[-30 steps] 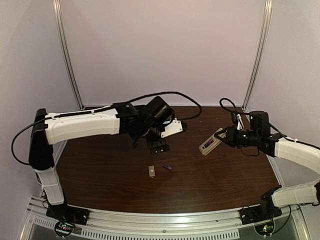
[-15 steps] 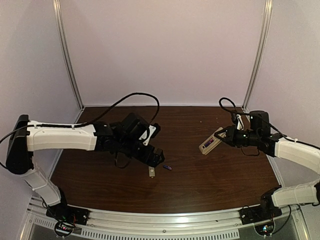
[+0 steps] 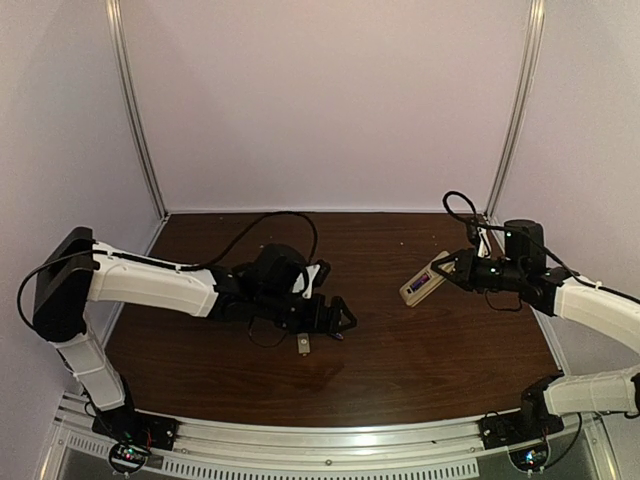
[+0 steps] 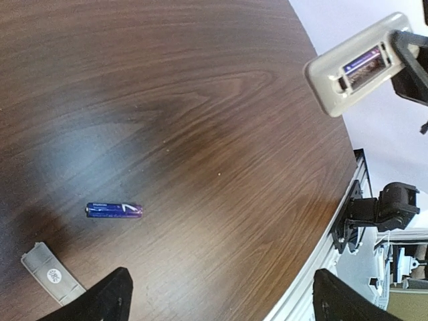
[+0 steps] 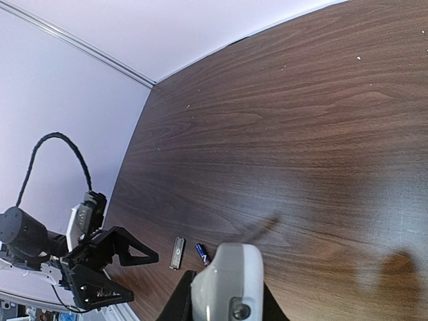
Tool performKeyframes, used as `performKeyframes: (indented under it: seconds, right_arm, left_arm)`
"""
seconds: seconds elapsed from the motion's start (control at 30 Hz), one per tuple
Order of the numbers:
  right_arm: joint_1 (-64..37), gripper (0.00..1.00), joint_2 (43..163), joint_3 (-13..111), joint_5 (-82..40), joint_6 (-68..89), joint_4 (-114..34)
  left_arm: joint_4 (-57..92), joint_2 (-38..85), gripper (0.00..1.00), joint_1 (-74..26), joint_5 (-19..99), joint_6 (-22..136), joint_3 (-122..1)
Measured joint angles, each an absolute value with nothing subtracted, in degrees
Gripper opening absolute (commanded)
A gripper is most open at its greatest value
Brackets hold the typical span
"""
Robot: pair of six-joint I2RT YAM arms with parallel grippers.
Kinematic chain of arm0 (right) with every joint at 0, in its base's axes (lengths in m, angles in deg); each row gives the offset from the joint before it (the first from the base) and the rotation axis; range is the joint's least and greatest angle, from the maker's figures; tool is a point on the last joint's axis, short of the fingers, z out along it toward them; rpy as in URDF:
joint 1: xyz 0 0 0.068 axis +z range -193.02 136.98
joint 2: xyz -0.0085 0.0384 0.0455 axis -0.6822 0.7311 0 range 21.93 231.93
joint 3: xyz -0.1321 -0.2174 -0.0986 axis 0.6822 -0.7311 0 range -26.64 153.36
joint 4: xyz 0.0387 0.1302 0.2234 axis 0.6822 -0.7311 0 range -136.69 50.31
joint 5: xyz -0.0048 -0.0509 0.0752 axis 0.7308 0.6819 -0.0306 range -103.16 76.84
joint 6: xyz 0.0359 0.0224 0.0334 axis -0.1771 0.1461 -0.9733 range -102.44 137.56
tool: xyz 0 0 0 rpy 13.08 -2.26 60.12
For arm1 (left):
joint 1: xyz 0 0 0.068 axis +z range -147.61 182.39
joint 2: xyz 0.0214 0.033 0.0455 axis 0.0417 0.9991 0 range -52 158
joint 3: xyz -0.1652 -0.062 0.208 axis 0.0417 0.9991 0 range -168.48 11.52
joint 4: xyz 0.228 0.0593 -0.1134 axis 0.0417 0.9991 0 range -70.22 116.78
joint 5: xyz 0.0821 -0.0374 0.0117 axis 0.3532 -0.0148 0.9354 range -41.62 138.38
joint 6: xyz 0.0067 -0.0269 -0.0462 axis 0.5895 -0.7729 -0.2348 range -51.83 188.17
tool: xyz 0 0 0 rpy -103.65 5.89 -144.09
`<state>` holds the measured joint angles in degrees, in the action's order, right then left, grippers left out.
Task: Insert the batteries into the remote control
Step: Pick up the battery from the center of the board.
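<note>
Dark wood table (image 3: 430, 360), purple-blue battery (image 4: 114, 210) lying near grey-white cover piece (image 4: 52, 279)

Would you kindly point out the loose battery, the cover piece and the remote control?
loose battery (image 4: 114, 210), left wrist view, mid-body.
cover piece (image 4: 52, 274), left wrist view, flat face.
remote control (image 4: 324, 83), left wrist view, beige end.

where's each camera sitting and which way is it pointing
Top external: above, behind the bases, looking down at the table; both arms show.
Left wrist: on the left gripper, facing down at the loose battery; open fingertips show.
Right wrist: on the right gripper, looking across the table; fingers holding the remote control.
Shared: both wrist views show battery and remote control.
</note>
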<state>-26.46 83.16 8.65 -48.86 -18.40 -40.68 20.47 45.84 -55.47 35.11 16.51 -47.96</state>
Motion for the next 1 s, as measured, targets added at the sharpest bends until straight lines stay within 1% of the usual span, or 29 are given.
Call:
performKeyframes:
  seconds: [0.13,0.6,0.77,1.0]
  right_arm:
    - [-26.5,0.00,83.0,8.5,-48.9,-18.4,-40.8]
    - [-26.5,0.00,83.0,8.3,-48.3,-17.9,-41.5]
    - [-26.5,0.00,83.2,8.3,-48.1,-17.5,-41.6]
    - [-26.5,0.00,83.5,8.3,-47.9,-17.1,-41.7]
  left_arm:
    - [20.4,48.9,0.82,-55.4,34.7,14.6,-48.9]
    - [20.4,55.8,0.65,-55.4,36.3,8.6,-50.9]
    - [21.2,57.1,0.55,-54.9,37.1,7.2,-51.2]
    - [22.4,60.6,0.47,-53.3,37.9,6.5,-53.7]
